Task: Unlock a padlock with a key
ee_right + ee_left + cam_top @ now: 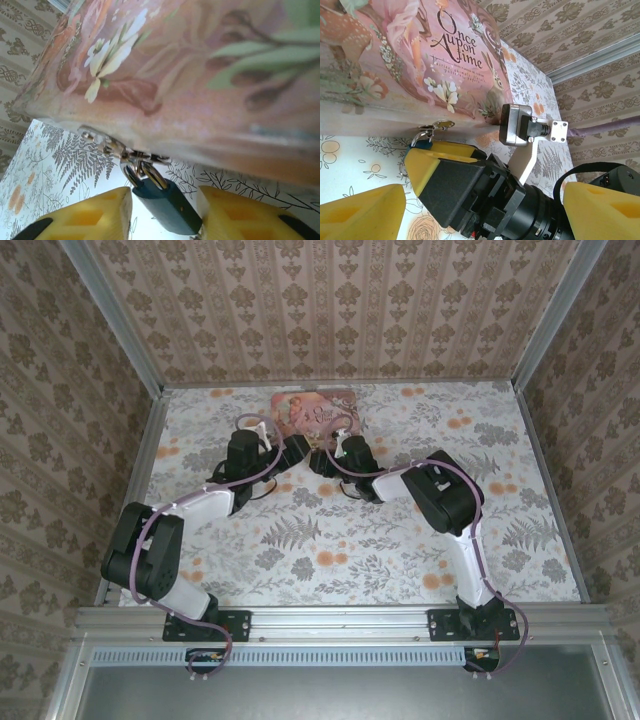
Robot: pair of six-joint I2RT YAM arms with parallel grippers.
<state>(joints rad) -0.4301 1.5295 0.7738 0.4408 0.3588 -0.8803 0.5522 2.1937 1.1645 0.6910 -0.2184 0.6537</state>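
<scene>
A small dark teal padlock (167,212) hangs by its silver shackle from the latch (131,155) on the front of the pink tin (190,75). My right gripper (165,194) is closing on the padlock's body, which sits tilted between the yellow fingers (240,215). In the left wrist view the padlock (422,143) peeks out past that gripper's tip. My left gripper (482,196) is spread wide open, its fingers (360,212) on either side of the right gripper's body. From above, both grippers (298,448) (324,457) meet just in front of the tin (313,410). The key is hidden.
The pink tin reads "Once Upon a Time" and lies against the back of the floral tabletop (400,530). Patterned walls close in three sides. A thin wire ring (401,173) lies on the table beside the padlock. The right wrist camera housing (516,124) sits close to the tin.
</scene>
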